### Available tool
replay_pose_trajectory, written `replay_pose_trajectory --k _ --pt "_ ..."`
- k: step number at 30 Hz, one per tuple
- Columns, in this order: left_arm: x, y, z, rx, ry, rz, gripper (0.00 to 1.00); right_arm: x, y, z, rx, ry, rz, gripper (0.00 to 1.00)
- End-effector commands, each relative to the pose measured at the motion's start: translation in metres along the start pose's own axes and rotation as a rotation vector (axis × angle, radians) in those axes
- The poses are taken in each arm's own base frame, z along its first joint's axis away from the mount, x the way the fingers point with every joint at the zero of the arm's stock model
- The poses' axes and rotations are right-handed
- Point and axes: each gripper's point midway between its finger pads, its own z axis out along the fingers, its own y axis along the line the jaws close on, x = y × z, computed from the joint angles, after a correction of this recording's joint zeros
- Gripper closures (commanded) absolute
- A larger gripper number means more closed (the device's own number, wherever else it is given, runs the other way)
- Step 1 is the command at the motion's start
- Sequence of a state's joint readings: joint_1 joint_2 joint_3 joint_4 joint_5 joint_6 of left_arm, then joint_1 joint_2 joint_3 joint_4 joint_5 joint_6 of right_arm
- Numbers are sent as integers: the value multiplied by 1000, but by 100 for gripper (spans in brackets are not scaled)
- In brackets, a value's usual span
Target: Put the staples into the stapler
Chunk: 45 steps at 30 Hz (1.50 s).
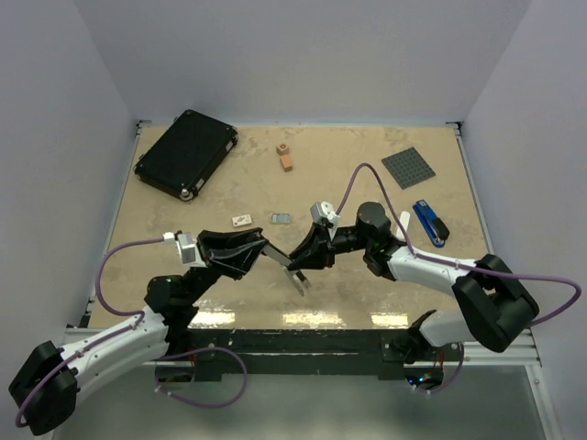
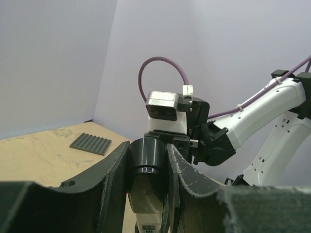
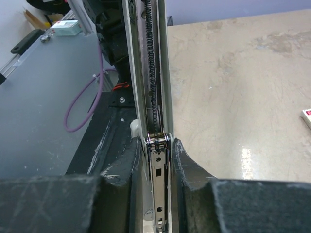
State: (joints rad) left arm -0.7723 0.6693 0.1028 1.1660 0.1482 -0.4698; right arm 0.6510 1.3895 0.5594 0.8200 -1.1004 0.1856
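At the far left of the table lies a black rectangular case, closed and set at an angle.

The left gripper is raised over the near middle of the table. Its fingers are clamped on the rounded black end of the slim silver metal stapler with a black top part. The left wrist view shows the black end seated between both pads.

A small white card with red marking lies flat just beyond that gripper. Just to its right lies the small flat grey metallic block of staples, apart from both grippers. Farther back are two small brown blocks, close together.

The stapler is off the table, spanning both grippers. The right wrist view shows its channel open with the spring exposed.

The right gripper is closed on the silver body, one finger pressing each side near the hinge pin.

To the right lie a dark grey studded plate, a plain white bar and a bright blue stapler.
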Motion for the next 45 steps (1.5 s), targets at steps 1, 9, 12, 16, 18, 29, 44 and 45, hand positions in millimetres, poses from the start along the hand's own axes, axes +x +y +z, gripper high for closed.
replay_pose_trajectory --k 1,9,12,16,18,29,44,45 --pt "-45 3 1 -41 -163 67 71 -12 -22 0 138 37 -49 100" --pt "-62 86 -16 -597 -53 128 15 -3 -53 4 382 174 -62 100" --pt "-91 104 -27 -805 -1 201 6 -1 -67 5 484 248 -78 100" --pt "-126 117 -45 -998 80 352 3 17 -71 22 534 367 -110 100" --pt "-146 117 -48 -1047 87 408 3 29 -79 26 588 437 -116 100" --pt "-167 126 -97 -1179 34 612 0 78 -84 98 559 649 -259 100" --pt "-152 155 -104 -1254 140 661 0 100 -110 114 552 815 -373 67" --pt "-154 157 -104 -1262 133 652 0 94 -108 116 542 798 -372 55"
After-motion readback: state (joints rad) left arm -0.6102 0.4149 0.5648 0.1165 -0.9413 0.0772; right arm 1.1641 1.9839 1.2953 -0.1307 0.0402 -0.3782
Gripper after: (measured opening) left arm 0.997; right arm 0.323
